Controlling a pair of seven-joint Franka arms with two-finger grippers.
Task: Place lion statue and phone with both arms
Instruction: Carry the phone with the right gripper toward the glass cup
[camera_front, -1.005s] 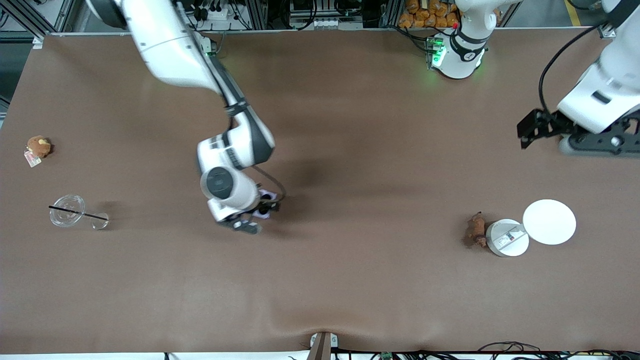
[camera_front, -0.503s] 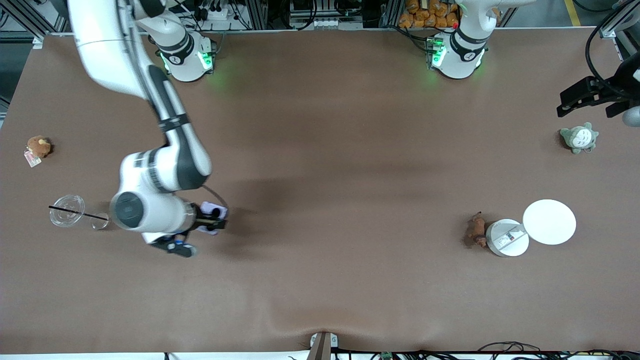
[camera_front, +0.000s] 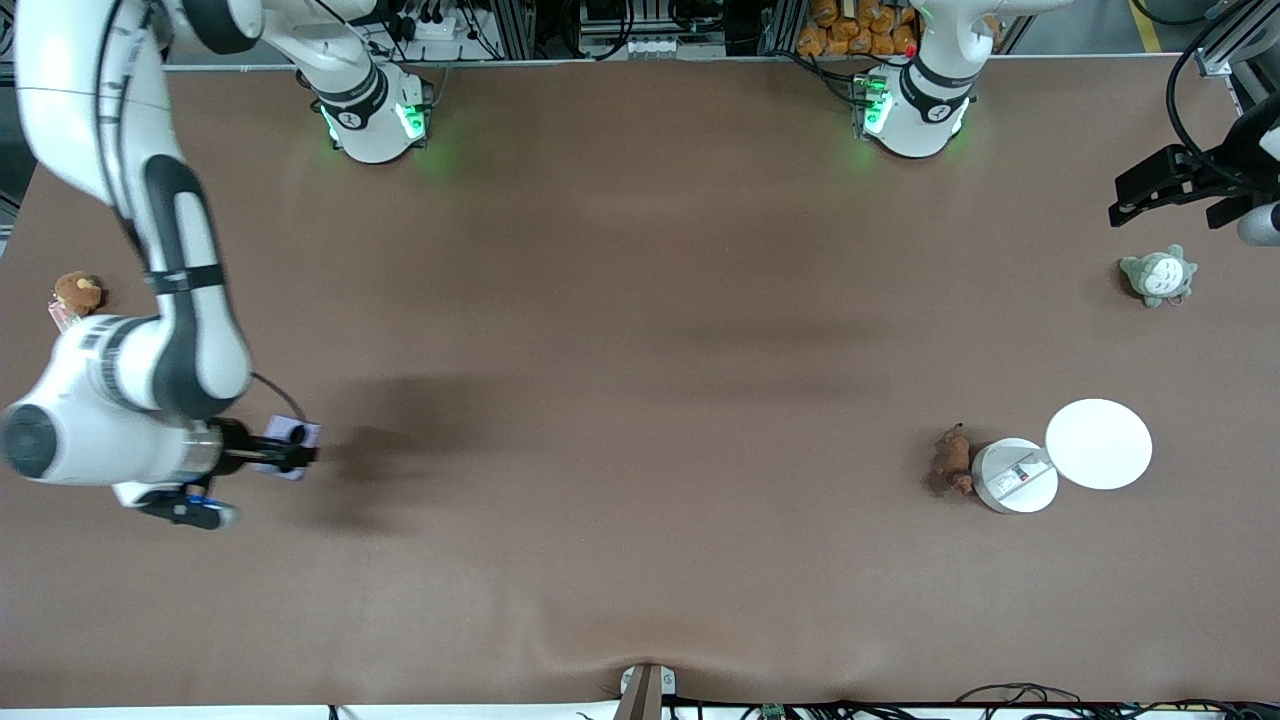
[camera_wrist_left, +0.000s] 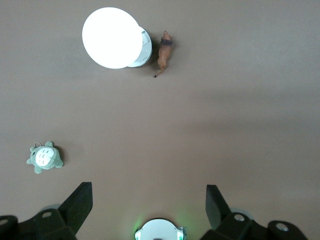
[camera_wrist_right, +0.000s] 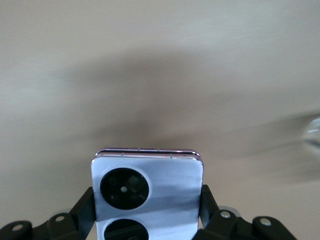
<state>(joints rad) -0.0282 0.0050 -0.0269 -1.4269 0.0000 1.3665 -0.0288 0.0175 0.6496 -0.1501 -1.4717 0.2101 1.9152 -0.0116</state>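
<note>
Front view: the right gripper (camera_front: 285, 452) pinches the phone (camera_front: 291, 447) and hangs over the table (camera_front: 640, 300) at the right arm's end, near that edge. A brown plush toy (camera_front: 77, 293) lies close by, so a low sweep could clip it. The left gripper (camera_front: 1160, 187) is up over the left arm's end, above the grey-white plush (camera_front: 1157, 276). The lion statue (camera_front: 952, 461) lies on the table touching a white round container (camera_front: 1014, 476), with a white disc (camera_front: 1098, 443) just beside; a careless grasp could knock these. The table's middle is open room.

Left wrist view: the left gripper (camera_wrist_left: 149, 205) is spread and holds nothing; the lion statue (camera_wrist_left: 163, 51) lies untouched well below.

Right wrist view: the phone (camera_wrist_right: 147, 194) sits flat between the pressed fingers (camera_wrist_right: 205, 202), camera circles showing; a loose pinch might let it slip
</note>
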